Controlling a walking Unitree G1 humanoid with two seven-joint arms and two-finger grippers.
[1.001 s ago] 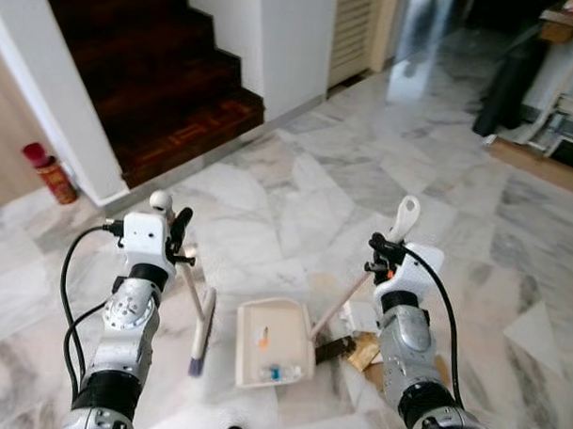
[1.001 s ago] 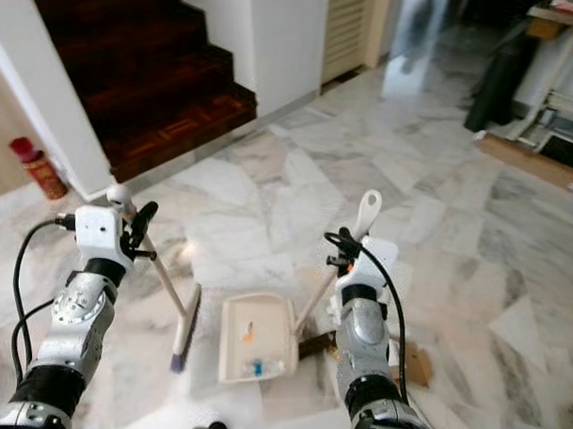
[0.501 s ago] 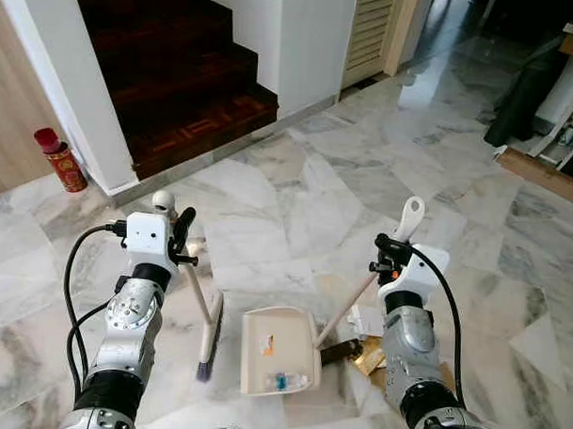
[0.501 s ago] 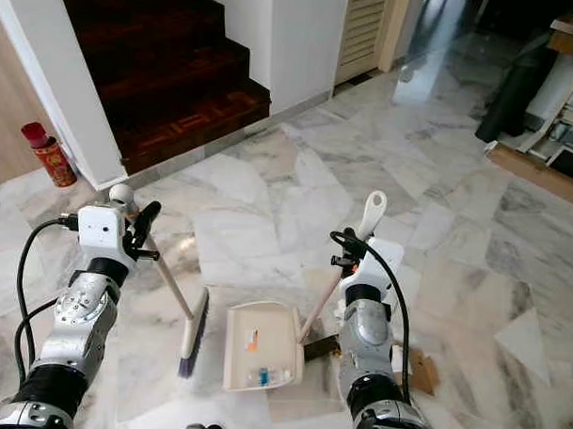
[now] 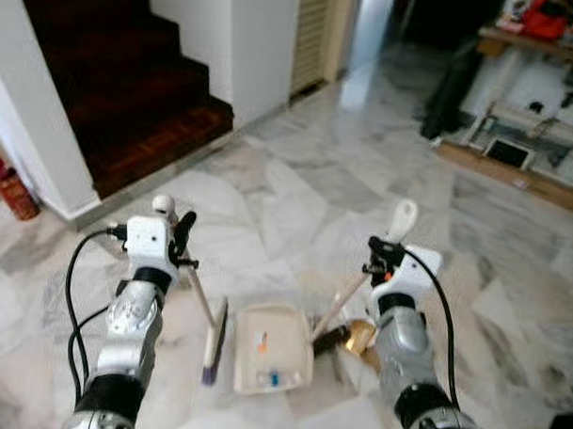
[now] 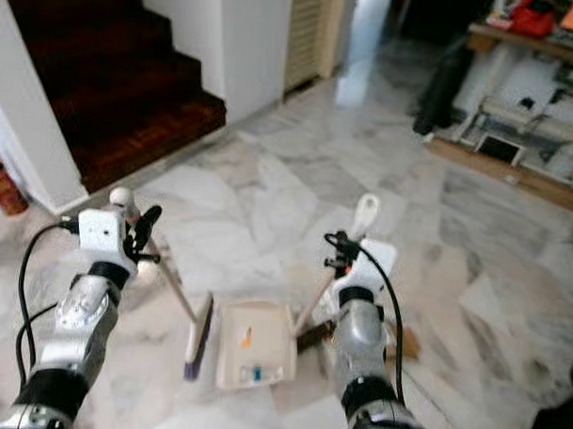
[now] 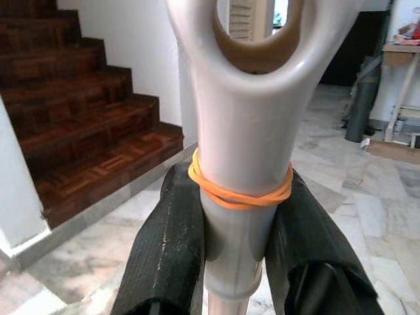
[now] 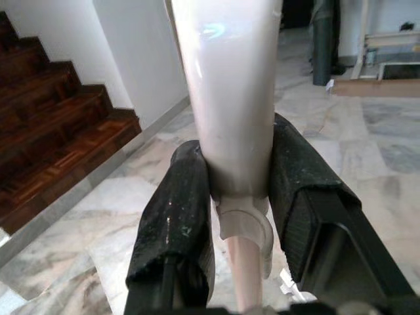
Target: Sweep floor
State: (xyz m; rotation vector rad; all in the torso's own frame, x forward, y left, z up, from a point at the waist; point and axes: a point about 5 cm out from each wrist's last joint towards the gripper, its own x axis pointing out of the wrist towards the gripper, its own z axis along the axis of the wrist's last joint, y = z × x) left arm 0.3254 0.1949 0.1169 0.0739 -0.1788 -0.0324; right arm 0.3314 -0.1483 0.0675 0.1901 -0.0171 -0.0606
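- We judge the step in hand as gathering: the dustpan (image 5: 271,349) lies flat on the marble floor (image 5: 306,192) with a few scraps already in it; the broom (image 5: 204,317) stands just beside it, bristles near the floor
- Brown debris (image 5: 350,337) lies at the dustpan's right side, near where its handle meets the pan, so the next move, we think, calls for bringing the bristles round to it and drawing it into the pan's mouth
- Our left gripper (image 7: 239,220) is clamped on the broom's handle, just below an orange rubber band (image 7: 237,191)
- Our right gripper (image 8: 239,216) is clenched on the dustpan's pale handle; both forearms reach forward, wrists raised
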